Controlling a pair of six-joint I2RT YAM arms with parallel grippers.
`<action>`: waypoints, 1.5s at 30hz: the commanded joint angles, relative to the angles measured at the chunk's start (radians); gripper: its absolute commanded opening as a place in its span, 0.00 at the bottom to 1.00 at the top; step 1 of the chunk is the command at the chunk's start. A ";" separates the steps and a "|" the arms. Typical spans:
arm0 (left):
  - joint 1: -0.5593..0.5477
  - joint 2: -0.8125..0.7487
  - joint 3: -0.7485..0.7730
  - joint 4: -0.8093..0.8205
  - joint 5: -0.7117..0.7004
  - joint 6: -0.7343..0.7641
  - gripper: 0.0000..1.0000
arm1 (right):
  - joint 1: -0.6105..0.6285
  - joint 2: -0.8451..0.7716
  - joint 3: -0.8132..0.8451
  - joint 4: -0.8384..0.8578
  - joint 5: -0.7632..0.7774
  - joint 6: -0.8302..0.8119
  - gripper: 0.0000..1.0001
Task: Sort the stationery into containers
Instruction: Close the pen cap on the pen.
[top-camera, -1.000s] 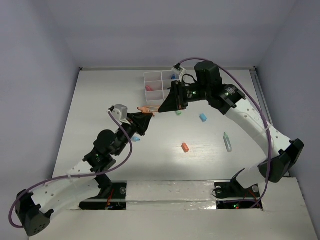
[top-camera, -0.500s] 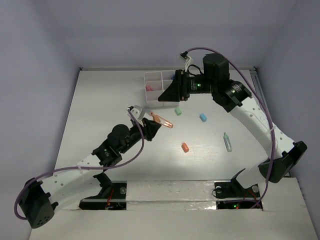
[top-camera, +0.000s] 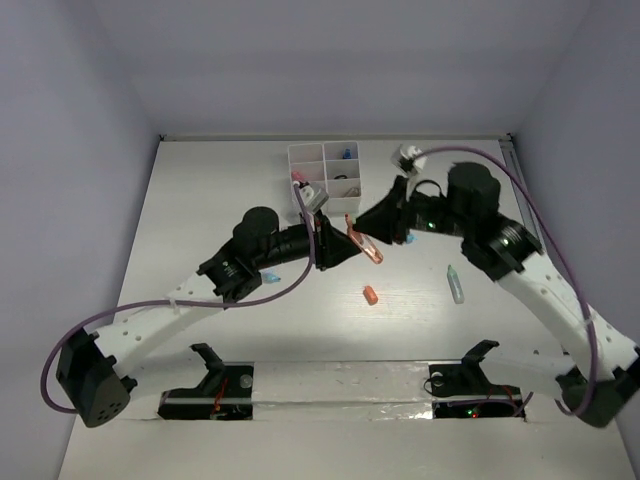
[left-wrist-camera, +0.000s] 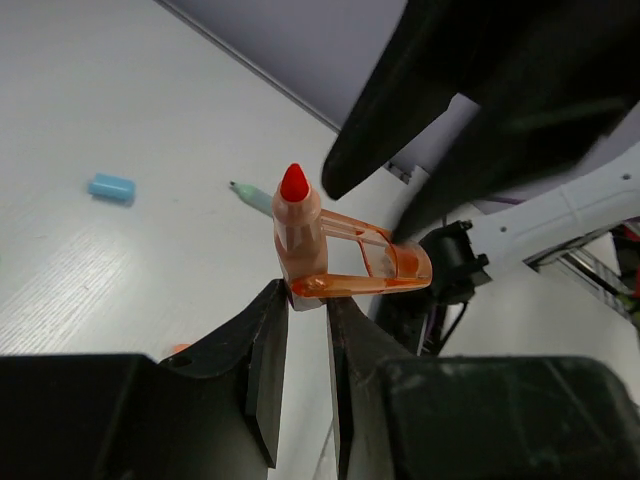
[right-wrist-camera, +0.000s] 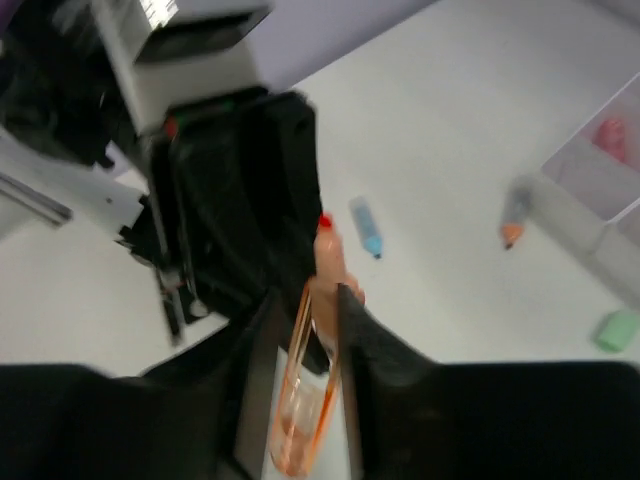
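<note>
A translucent pink-orange marker (top-camera: 365, 243) with a red tip (left-wrist-camera: 293, 183) hangs in the air over mid-table. My left gripper (top-camera: 343, 247) is shut near its red-tipped end. My right gripper (top-camera: 366, 229) meets it from the other side. In the blurred right wrist view the right jaws are opening by the marker (right-wrist-camera: 315, 340). The white six-compartment box (top-camera: 325, 166) stands at the back with small items in it. An orange eraser (top-camera: 370, 295), a blue eraser (top-camera: 408, 238), a pale-green marker (top-camera: 456, 284) and a light-blue marker (top-camera: 270, 275) lie on the table.
The right wrist view shows a green eraser (right-wrist-camera: 620, 330), a grey stick with an orange tip (right-wrist-camera: 515, 210) and the box's corner (right-wrist-camera: 590, 170). The two arms cross close together over mid-table. Grey walls bound the table at the back and sides.
My left gripper carried the marker to the right. My right gripper left the box, swung a little to the right, and is now opening its jaws by the marker.
</note>
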 joint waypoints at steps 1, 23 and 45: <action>0.051 0.021 0.113 -0.089 0.173 -0.065 0.00 | 0.000 -0.172 -0.119 0.252 0.077 -0.200 0.39; 0.417 0.129 0.105 -0.073 0.818 -0.264 0.00 | 0.212 -0.122 -0.138 0.149 0.298 -0.546 0.74; 0.451 0.162 0.054 0.041 0.829 -0.399 0.00 | 0.428 -0.052 -0.133 0.117 0.577 -0.638 0.36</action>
